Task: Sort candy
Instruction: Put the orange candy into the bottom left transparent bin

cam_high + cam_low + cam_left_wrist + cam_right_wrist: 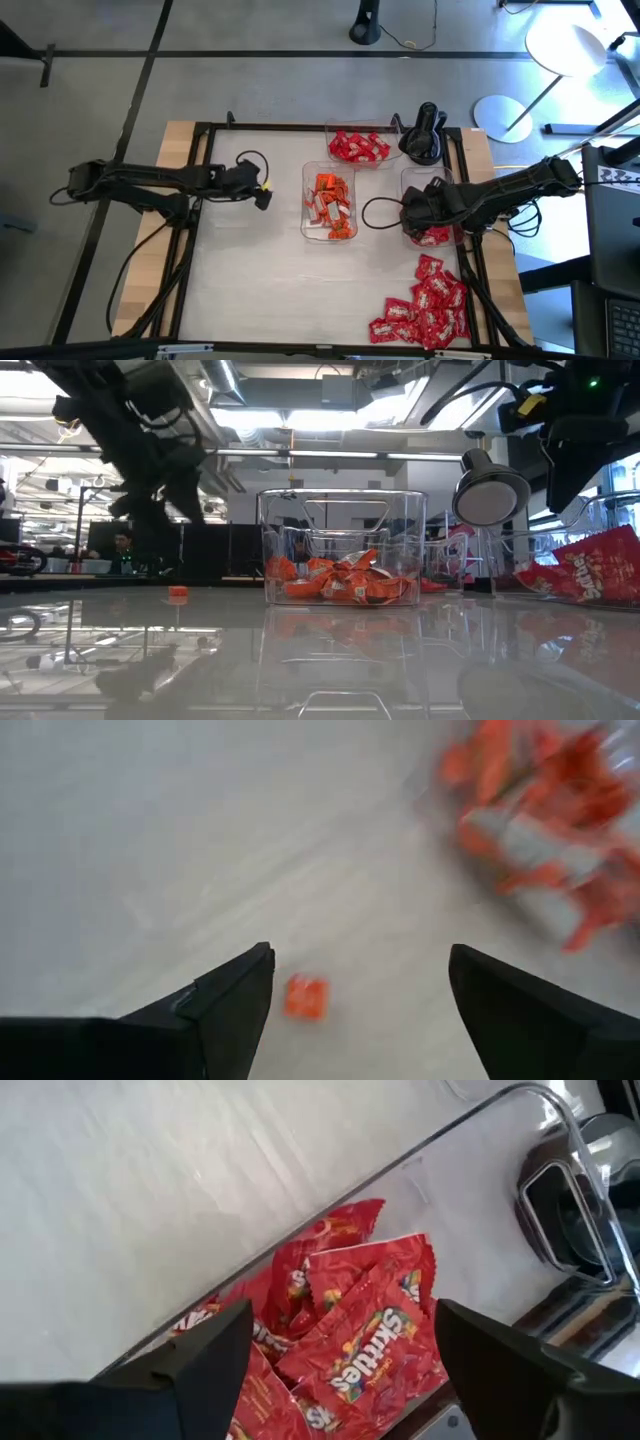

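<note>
Your table (300, 300) fills the high view's middle. Centre tray (329, 205) holds orange candy (333, 198); loose red packets (425, 305) lie lower right. Your right gripper (340, 1365) gapes wide over red sweets (370, 1320). Your left gripper (360, 1005) stands wide above one orange piece (305, 997).

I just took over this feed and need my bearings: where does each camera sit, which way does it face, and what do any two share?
High view: overhead, straight down on the table; both arms show.
Low view: table height, facing the orange candy tray; arms overhead.
Left wrist view: down past the open left claw at a loose orange candy.
Right wrist view: past the open right claw into the Skittles tray.
Shared: low and left wrist views both show that orange candy.
</note>
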`<state>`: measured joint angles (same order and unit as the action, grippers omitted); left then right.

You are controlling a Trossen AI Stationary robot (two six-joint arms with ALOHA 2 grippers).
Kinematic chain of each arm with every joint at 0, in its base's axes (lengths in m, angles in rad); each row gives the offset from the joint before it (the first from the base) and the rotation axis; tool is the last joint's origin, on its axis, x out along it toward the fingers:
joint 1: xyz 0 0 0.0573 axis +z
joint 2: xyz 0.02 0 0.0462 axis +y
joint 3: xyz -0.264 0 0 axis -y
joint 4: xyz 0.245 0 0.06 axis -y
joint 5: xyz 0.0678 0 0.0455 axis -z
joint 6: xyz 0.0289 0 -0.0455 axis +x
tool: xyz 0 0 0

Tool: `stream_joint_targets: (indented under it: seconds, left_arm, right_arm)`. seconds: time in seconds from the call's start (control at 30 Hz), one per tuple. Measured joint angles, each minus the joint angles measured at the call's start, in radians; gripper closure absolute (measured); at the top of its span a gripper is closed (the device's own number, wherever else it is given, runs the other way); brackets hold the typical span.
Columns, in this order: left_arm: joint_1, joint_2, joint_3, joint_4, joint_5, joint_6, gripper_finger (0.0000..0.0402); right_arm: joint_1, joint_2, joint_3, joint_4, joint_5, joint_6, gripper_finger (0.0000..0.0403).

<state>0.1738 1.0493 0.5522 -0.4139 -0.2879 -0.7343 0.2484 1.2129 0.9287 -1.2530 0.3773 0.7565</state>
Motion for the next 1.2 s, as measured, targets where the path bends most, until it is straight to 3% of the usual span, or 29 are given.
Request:
stream_joint_targets:
  seconds: [0.2, 0.37, 0.73, 0.9, 1.2]
  left_arm:
    - [-0.023, 0.116, 0.000, -0.005, -0.006, -0.011, 0.0112]
    - [-0.047, 0.207, 0.000, 0.007, -0.074, -0.002, 0.0112]
    - [-0.081, 0.359, 0.000, 0.071, -0.081, -0.019, 0.0114]
    - [-0.083, 0.401, -0.001, 0.095, -0.088, -0.019, 0.0150]
    - [-0.083, 0.410, -0.002, 0.096, -0.081, -0.002, 0.0250]
  right_arm:
    - [0.000, 0.000, 0.000, 0.020, 0.020, -0.003, 0.0095]
    - [0.000, 0.000, 0.000, 0.029, 0.020, -0.003, 0.0095]
    - [0.000, 0.000, 0.000, 0.033, 0.025, -0.004, 0.0095]
    - [0.000, 0.000, 0.000, 0.038, 0.025, -0.004, 0.0095]
    - [0.000, 0.000, 0.000, 0.058, 0.025, -0.004, 0.0095]
